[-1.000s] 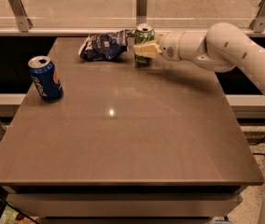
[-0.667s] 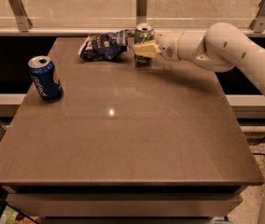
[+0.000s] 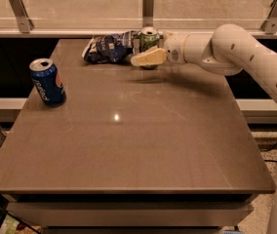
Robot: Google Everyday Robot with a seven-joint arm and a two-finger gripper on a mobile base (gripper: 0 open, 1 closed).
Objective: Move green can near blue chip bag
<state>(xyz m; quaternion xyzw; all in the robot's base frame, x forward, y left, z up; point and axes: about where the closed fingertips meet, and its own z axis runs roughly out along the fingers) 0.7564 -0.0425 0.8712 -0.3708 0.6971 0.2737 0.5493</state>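
The green can [image 3: 149, 38] stands upright at the table's far edge, just right of the crumpled blue chip bag [image 3: 107, 48] and touching or almost touching it. My gripper [image 3: 139, 51] reaches in from the right and is open around the can. One pale finger [image 3: 148, 58] crosses in front of the can's lower half, and the other lies behind it, mostly hidden. The can's base rests at table level.
A blue Pepsi can [image 3: 47, 82] stands upright near the left edge of the brown table [image 3: 138, 145]. A glass barrier with metal posts [image 3: 148, 4] runs just behind the far edge. My white arm [image 3: 236, 48] spans the far right corner.
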